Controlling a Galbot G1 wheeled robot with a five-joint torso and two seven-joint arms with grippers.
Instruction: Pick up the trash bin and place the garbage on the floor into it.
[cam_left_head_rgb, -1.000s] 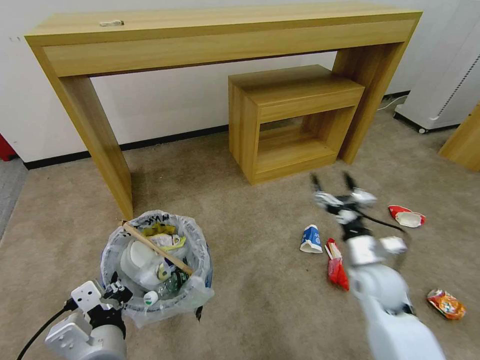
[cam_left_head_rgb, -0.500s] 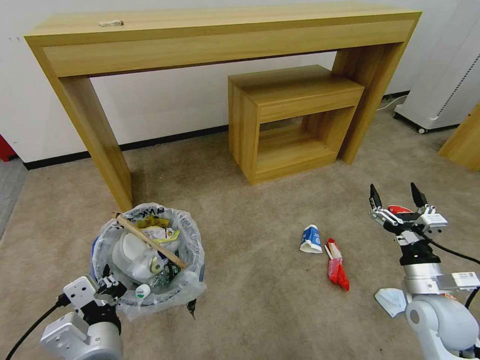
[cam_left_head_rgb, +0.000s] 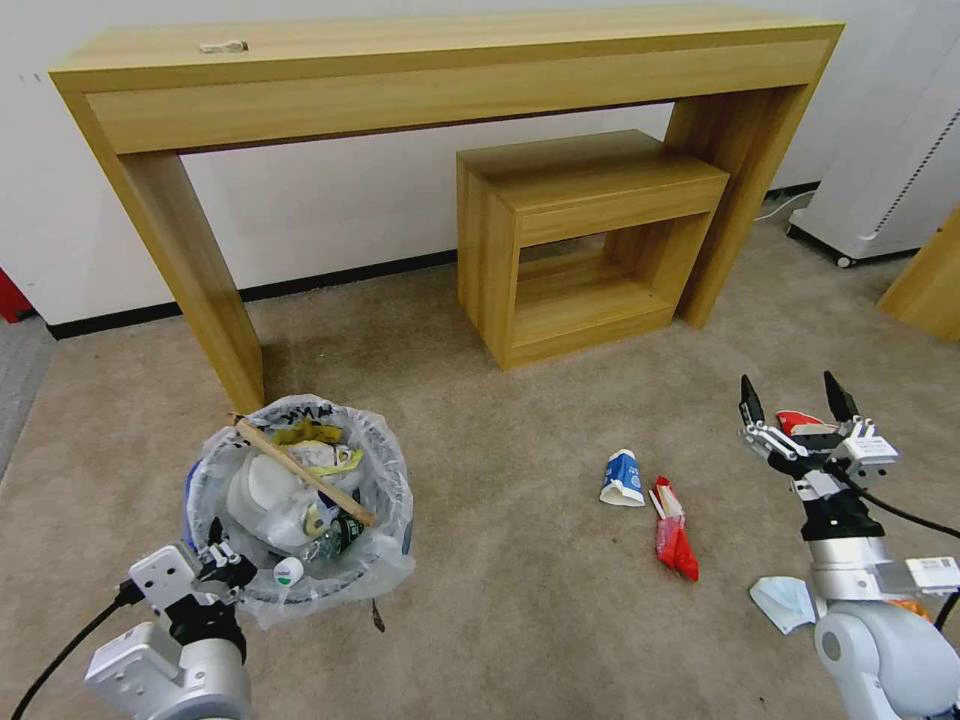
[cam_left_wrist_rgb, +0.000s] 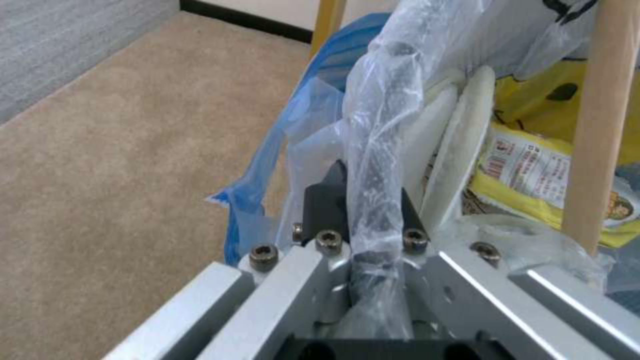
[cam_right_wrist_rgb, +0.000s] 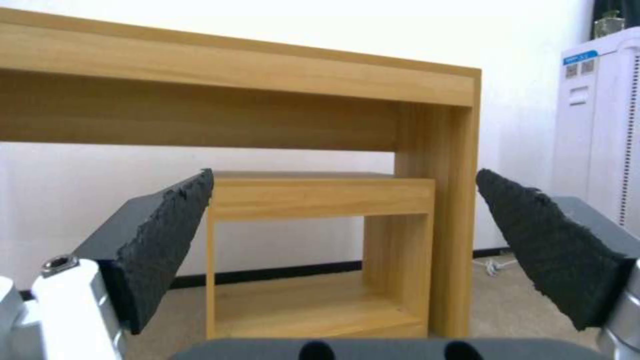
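- I have the left gripper (cam_left_head_rgb: 215, 560) at about 7 o'clock in the head view, its fingers clamped on the near rim of the trash bin (cam_left_head_rgb: 385, 480); the left wrist view shows the crinkly bag liner (cam_left_wrist_rgb: 373, 165) pinched between the black pads.
- The trash bin sits on the beige floor (cam_left_head_rgb: 500, 600) at roughly 8 o'clock, just in front of the left leg of the long wooden table (cam_left_head_rgb: 190, 260).
- Inside it I see a wooden stick (cam_left_head_rgb: 300, 470) lying across the top, a white slipper (cam_left_head_rgb: 262, 495), a yellow wrapper (cam_left_head_rgb: 310, 435) and a small clear bottle (cam_left_head_rgb: 325, 540).
- My right gripper (cam_left_head_rgb: 795, 405) is at about 4 o'clock, raised above the carpet, fingers spread wide with nothing between them; the right wrist view looks level toward the small wooden side table (cam_right_wrist_rgb: 313, 195).
- A red-white paper cup (cam_left_head_rgb: 800, 422) lies just behind that gripper.
- Still on the floor: a blue-white paper cup (cam_left_head_rgb: 622, 478) and a red wrapper (cam_left_head_rgb: 675, 530) side by side near 5 o'clock, and a blue mask (cam_left_head_rgb: 785, 603) beside the right arm.
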